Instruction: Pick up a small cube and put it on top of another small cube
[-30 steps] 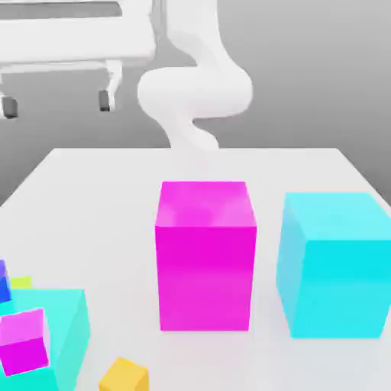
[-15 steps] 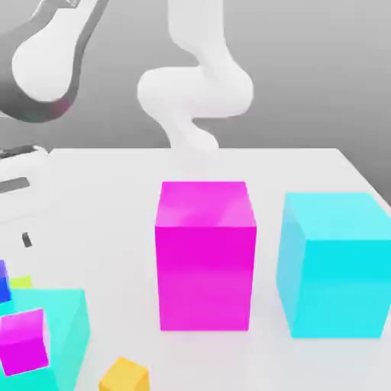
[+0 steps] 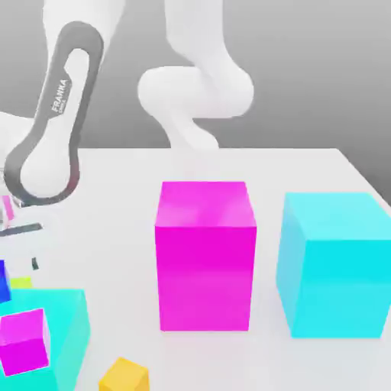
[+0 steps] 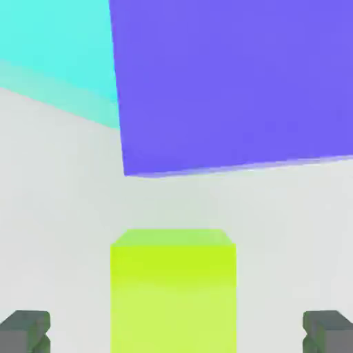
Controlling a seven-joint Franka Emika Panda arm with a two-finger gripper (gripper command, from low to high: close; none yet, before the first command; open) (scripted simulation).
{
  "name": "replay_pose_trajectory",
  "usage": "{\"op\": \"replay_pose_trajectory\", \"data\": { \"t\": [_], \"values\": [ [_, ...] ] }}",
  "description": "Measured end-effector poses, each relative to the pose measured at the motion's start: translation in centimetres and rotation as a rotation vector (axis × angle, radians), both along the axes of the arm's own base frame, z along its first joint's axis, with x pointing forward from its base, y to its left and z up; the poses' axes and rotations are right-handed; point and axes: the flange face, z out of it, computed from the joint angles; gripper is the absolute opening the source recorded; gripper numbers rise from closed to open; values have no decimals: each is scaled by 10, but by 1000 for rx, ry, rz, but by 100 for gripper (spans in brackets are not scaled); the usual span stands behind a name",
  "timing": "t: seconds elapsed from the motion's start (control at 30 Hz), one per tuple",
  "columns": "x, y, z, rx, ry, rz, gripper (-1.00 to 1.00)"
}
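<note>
- Lime cube point(image 4: 173, 289): at the desk's point(image 3: 114, 198) left edge, beside a blue cube point(image 4: 234, 83); centred between the jaws for a grasp.
- Jaws: spread wide, empty, one finger point(image 4: 26, 331) flanking each side.
- Orange cube point(image 3: 124, 376): front-left, free-standing, the stacking base.

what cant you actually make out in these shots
- Lime cube: exterior view shows a sliver; the cyan block hides the rest.
- Orange-yellow cube: cut by the exterior view's lower edge.
- Gripper: hand view's edge leaves just the fingertips.
</note>
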Motion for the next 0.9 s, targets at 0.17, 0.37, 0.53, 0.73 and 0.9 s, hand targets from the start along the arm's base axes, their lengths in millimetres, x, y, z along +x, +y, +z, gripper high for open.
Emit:
{"op": "replay_pose_trajectory", "data": {
  "t": [0.17,0.37,0.53,0.73,0.9],
  "values": [
    [-2,1,-36,2,2,-2,-100],
    [-2,2,-36,4,3,-2,-100],
    [-1,1,8,1,2,0,-100],
    [14,-39,100,-59,-214,-149,-100],
    [124,33,171,-83,-337,297,-100]
  ]
}}
